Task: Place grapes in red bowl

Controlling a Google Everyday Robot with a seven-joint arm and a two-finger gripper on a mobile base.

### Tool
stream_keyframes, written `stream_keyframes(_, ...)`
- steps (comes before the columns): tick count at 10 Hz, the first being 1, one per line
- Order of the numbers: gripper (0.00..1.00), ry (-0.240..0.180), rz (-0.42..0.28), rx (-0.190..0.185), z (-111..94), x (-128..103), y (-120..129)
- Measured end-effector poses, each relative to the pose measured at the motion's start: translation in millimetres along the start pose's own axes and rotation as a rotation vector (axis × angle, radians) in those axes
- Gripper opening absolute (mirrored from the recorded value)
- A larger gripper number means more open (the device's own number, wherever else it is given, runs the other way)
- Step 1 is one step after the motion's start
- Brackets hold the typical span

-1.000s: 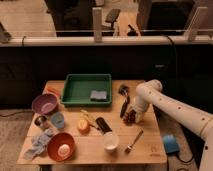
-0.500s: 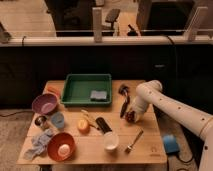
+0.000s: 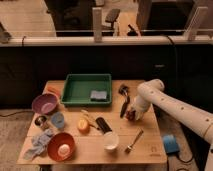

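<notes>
The gripper [image 3: 131,114] has just closed on the grapes [image 3: 132,118] and holds them. Next is carrying them to the red bowl [image 3: 53,152], well apart from it.

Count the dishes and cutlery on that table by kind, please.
Bowls: 2, the purple bowl and the red bowl
Cups: 2, the white cup and the blue cup
Trays: 1, the green tray
Forks: 1, the fork
Total: 6
The gripper is over the table near its right edge.
</notes>
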Motion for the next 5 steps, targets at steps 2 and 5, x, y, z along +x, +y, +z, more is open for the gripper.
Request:
stream_keyframes(2, 0.00, 0.023, -0.006, 0.022, -16, 0, -1)
stream_keyframes(5, 0.00, 0.055, -0.016, 0.053, -40, 0, -2)
